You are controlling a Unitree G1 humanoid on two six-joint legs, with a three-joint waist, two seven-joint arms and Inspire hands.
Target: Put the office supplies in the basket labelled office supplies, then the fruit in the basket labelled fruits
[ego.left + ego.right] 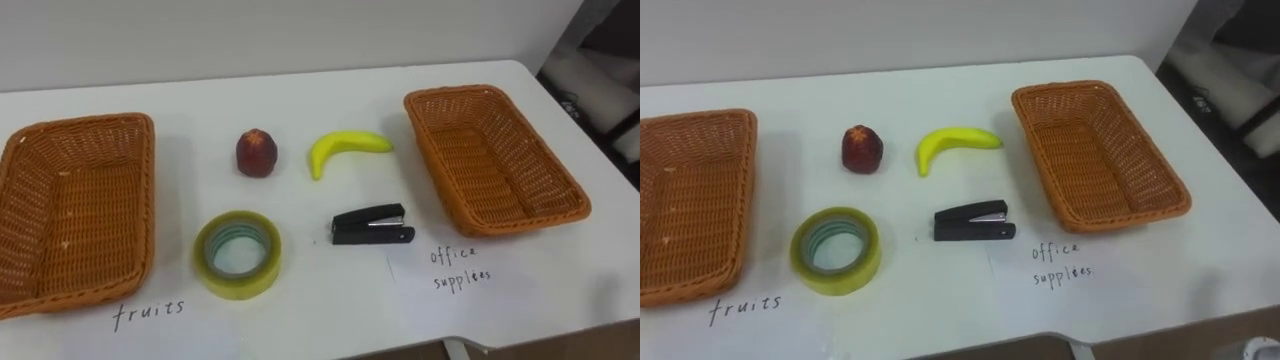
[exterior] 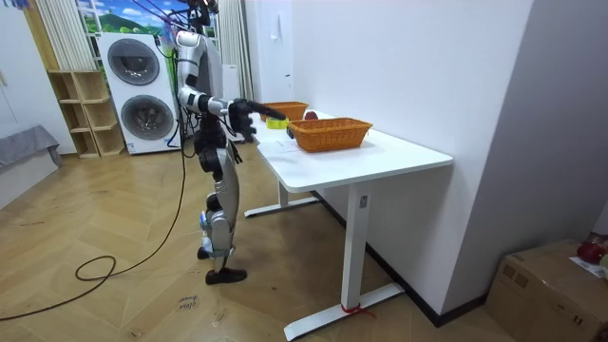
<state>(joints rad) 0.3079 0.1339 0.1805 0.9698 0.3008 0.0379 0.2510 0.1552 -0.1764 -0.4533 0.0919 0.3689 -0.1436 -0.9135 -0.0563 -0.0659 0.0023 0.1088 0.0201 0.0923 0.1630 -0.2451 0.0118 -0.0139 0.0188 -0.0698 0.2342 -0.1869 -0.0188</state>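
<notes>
On the smooth white table (image 1: 300,110), a rectangular orange-brown woven wicker basket (image 1: 140,190) lies at the left of the frame and a second wicker basket (image 1: 435,150) at the upper right, both with ribbed, sloping walls; between them, upper middle, a round dark-red fruit (image 1: 256,152) sits near a curved glossy yellow banana (image 1: 345,148); lower down, a ring-shaped roll of yellowish clear tape (image 1: 240,287) and a flat black stapler (image 1: 372,226) lie apart; in the room view the robot stands at the table's end, right hand (image 2: 244,112) held out; it is wide open.
</notes>
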